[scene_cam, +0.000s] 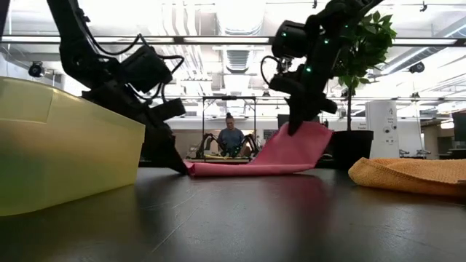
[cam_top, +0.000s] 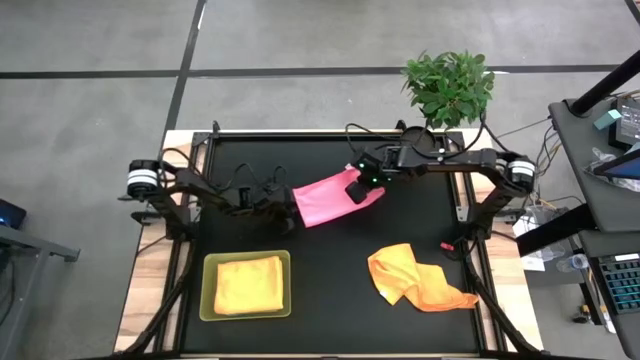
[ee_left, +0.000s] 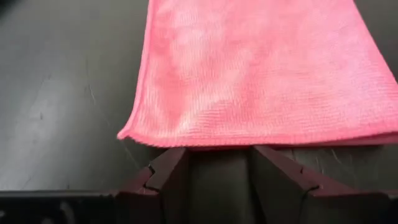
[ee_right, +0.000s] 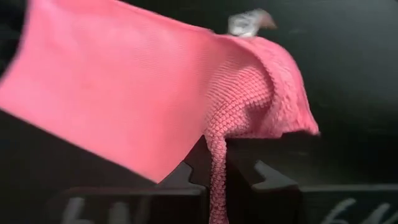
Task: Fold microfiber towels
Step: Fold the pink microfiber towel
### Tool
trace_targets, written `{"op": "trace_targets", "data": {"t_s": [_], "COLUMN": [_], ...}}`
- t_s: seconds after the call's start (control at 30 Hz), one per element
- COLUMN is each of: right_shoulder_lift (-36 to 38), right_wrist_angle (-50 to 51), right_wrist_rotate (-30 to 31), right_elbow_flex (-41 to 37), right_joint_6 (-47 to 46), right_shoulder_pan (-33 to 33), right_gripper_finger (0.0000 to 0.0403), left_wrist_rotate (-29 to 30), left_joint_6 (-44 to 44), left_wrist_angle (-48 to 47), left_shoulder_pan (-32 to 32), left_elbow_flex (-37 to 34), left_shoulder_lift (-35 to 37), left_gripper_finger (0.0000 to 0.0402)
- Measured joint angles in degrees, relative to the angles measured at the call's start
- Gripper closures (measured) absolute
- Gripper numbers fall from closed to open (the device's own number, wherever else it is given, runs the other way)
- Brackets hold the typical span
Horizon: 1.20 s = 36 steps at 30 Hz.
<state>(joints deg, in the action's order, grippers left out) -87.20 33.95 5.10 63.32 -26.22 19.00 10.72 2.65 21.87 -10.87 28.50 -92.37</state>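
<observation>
On the table [cam_top: 330, 290] I've got one yellow towel [cam_top: 248, 283] folded in the green tray [cam_top: 205, 300], the orange towel [cam_top: 415, 280] crumpled & untouched front-right, so I'd say approx. a third done. Pink towel [cam_top: 325, 198] is mid-fold near centre-back: right gripper [ee_right: 217, 177] clamped on its raised far edge, left gripper [ee_left: 219, 163] w/ fingers apart, just beside the near hem, holding nothing.

On the desk [cam_top: 330, 270], a towel [cam_top: 325, 200] lies mid-desk between the two pincers. A tray [cam_top: 208, 300] at the front left holds a folded towel [cam_top: 248, 284]. A crumpled towel [cam_top: 415, 278] lies front right.
</observation>
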Motion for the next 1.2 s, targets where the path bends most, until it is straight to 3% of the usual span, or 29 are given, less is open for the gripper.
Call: {"op": "trace_targets", "data": {"t_s": [0.37, 0.8, 1.2], "right_shoulder_lift": [-10.86, -19.11, -22.06], "right_wrist_angle": [-6.47, -12.81, -15.65], "right_wrist_rotate": [-10.38, -10.74, -11.1], "right_elbow_flex": [7.88, 16.12, 16.64], "right_joint_6": [1.18, 1.75, 1.81], "right_shoulder_pan": [-2.33, -4.04, -4.64], "right_gripper_finger": [0.039, 0.039, 0.0388], "left_wrist_rotate": [-0.27, -0.44, -0.51], "left_joint_6": [-0.04, -0.22, -0.3], "left_wrist_angle": [2.5, 2.09, 2.78], "left_shoulder_pan": [-0.02, -0.02, -0.02], "left_elbow_flex": [1.3, 1.19, 1.08], "left_shoulder_lift": [-3.33, -3.15, -3.17], "left_gripper_finger": [0.0247, 0.0247, 0.0247]}}
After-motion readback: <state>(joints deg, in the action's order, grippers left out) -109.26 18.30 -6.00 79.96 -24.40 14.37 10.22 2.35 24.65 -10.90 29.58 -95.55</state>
